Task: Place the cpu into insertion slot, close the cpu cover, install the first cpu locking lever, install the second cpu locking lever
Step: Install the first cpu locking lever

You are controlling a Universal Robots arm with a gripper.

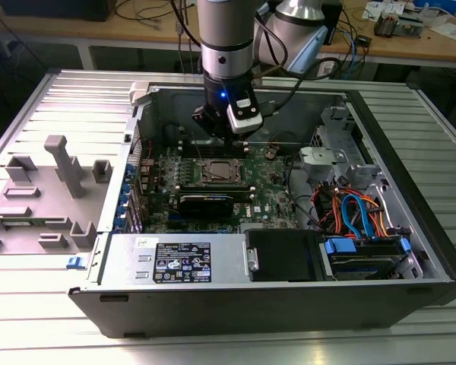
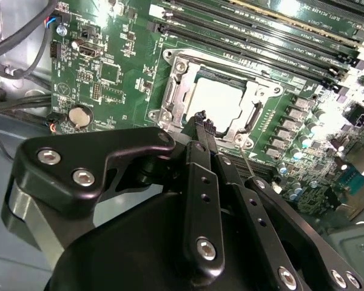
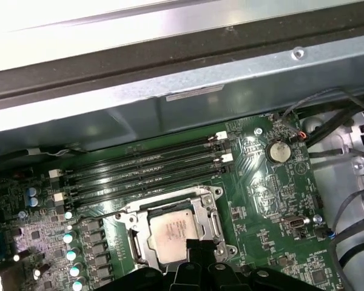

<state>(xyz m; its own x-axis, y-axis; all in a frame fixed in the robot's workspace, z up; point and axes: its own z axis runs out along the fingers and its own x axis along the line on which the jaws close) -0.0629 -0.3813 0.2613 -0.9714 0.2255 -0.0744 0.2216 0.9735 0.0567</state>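
The cpu [image 2: 221, 98] lies silvery and flat in the insertion slot [image 1: 218, 172] on the green board. It also shows in the first wrist view as the cpu [image 3: 171, 233]. The cpu cover [image 2: 171, 97] lies down flat around the chip as a metal frame, seen in the first wrist view as the cpu cover [image 3: 210, 212]. My gripper [image 2: 204, 122] hovers just above the socket's edge, its black fingers [image 2: 200, 182] pressed together with nothing between them. In the exterior view the gripper [image 1: 226, 141] hangs at the far side of the socket. A thin wire lever [image 2: 247, 162] slants beside the fingers.
Long black memory slots [image 3: 145, 163] run beside the socket. A black graphics card [image 1: 205, 204] lies on its near side. The open case wall [image 1: 251, 95] stands behind the arm. Coloured cables [image 1: 357, 213] and a drive cage fill the exterior view's right.
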